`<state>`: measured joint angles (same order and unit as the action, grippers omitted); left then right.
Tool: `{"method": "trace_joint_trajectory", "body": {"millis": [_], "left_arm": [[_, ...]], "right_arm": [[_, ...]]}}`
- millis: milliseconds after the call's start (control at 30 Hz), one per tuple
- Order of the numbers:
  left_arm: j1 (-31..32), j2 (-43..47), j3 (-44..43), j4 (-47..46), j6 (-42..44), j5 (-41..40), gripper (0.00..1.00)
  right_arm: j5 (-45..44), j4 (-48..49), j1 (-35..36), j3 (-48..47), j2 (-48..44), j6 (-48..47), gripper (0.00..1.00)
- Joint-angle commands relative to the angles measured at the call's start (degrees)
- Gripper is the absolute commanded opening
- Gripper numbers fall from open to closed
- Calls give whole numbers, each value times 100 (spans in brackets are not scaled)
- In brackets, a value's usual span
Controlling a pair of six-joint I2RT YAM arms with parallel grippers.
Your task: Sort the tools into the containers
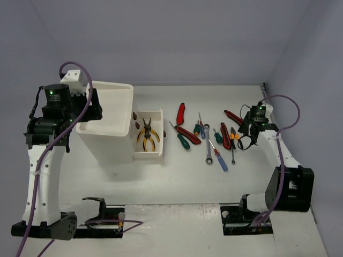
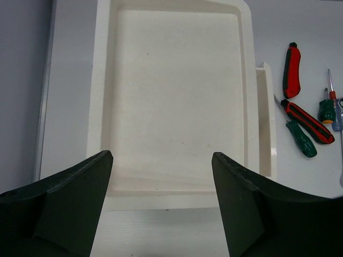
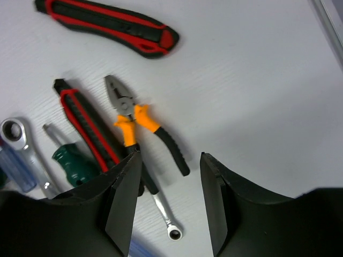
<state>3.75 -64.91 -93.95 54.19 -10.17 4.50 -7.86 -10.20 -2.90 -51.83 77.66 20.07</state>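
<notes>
Tools (image 1: 188, 134) mostly lie loose toward the right edge of the desk (image 1: 187, 182); one pliers (image 1: 147, 136) is in the drawer (image 1: 148, 156); left gripper (image 2: 162, 158) wide open, right gripper (image 3: 170, 163) half open, both empty.

Bench (image 1: 177, 182): white, matt surface, extending from the near edge to the back wall (image 1: 171, 43). Close views show a fine ribbed grain. Soft shadows lie on it in places.

Enclosure: the back wall, left wall (image 1: 21, 53) and right wall (image 1: 316, 53) are plain, pale grey-blue and unmarked, and meet the bench on three sides.

Edge strip (image 2: 45, 80): narrow, lighter grey band running along the bench where it meets the left wall.
</notes>
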Motion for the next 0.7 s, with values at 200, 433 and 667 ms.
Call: {"method": "trace_joint_trajectory", "body": {"millis": [200,433,667], "left_arm": [[65,186,200,-246,-196,348,72],[73,169,266,-243,-102,382,72],[73,86,193,-237,-70,379,72]], "right_arm": [[164,201,-440,-12,969,377,40],[739,402,-409,-16,1578,213,40],[695,581,-378,282,1717,161,30]]}}
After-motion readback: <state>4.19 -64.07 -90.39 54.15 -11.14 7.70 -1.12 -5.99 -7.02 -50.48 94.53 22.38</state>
